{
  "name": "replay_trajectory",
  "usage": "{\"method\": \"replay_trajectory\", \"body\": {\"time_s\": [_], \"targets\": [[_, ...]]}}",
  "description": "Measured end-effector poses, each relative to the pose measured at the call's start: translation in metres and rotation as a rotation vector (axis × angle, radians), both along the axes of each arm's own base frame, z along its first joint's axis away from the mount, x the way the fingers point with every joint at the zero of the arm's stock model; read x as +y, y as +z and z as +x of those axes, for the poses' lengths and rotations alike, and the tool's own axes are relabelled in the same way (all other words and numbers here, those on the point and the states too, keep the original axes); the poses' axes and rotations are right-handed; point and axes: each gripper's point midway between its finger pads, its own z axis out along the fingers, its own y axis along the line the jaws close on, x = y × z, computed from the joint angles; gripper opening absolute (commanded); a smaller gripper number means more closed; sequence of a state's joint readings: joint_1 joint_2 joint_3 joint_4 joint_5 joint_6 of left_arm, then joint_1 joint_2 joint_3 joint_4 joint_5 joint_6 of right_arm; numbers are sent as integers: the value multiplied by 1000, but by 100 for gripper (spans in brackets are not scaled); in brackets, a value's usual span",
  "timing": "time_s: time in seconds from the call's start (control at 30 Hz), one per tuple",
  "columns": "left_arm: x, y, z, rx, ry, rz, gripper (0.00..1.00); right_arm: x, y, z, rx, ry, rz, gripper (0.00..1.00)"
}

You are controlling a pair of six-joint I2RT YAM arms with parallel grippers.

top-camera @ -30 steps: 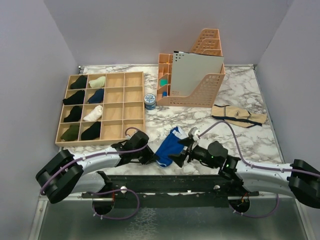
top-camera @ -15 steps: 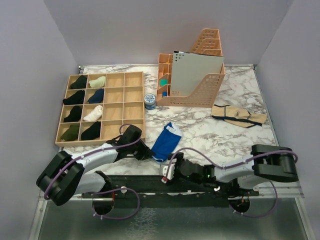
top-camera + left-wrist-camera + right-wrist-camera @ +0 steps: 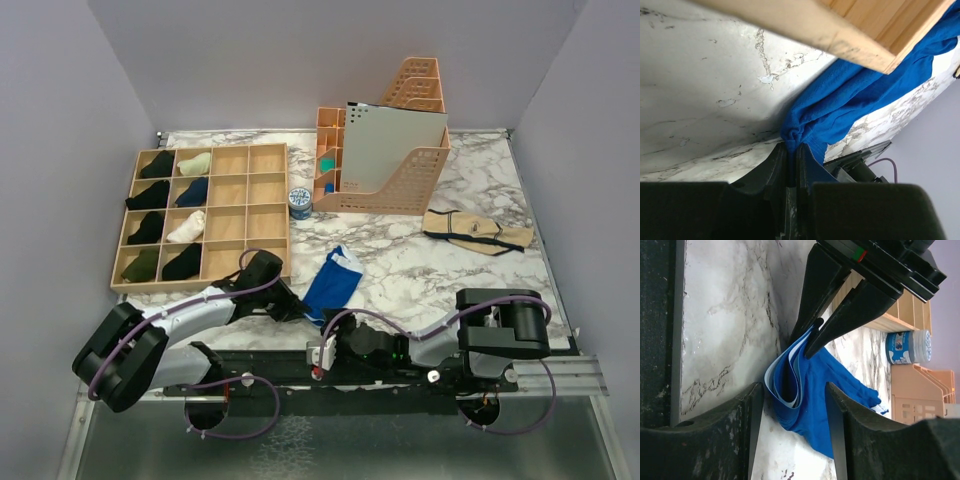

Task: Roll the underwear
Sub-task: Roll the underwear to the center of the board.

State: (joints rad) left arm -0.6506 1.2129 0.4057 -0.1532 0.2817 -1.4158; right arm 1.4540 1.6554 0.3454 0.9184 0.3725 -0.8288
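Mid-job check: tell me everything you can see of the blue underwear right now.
The blue underwear is soft, knit-looking cloth with pale edging at both ends. It lies loosely folded, not rolled, on the marble table, just right of the wooden organizer. The left hand pinches its bunched near corner. The right hand is closing on it, the cloth already between its fingers.
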Motion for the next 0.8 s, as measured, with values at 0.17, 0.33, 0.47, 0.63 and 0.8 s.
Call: {"method": "replay_trajectory", "body": {"time_s": [0.17, 0.33, 0.47, 0.63, 0.8], "targets": [[0, 3, 0, -2, 3, -6, 0, 4, -3, 0, -2, 4, -10, 43], [1, 4, -1, -5, 9, -14, 0, 11, -6, 1, 9, -1, -13, 27], [3, 2, -5, 4, 15, -16, 0, 10, -12, 0, 29, -8, -16, 20], [4, 3, -5, 0, 16, -20, 15, 11, -12, -1, 69, -26, 13, 5], [6, 6, -8, -15, 17, -32, 39, 14, -12, -6, 157, -47, 73, 1]]}}
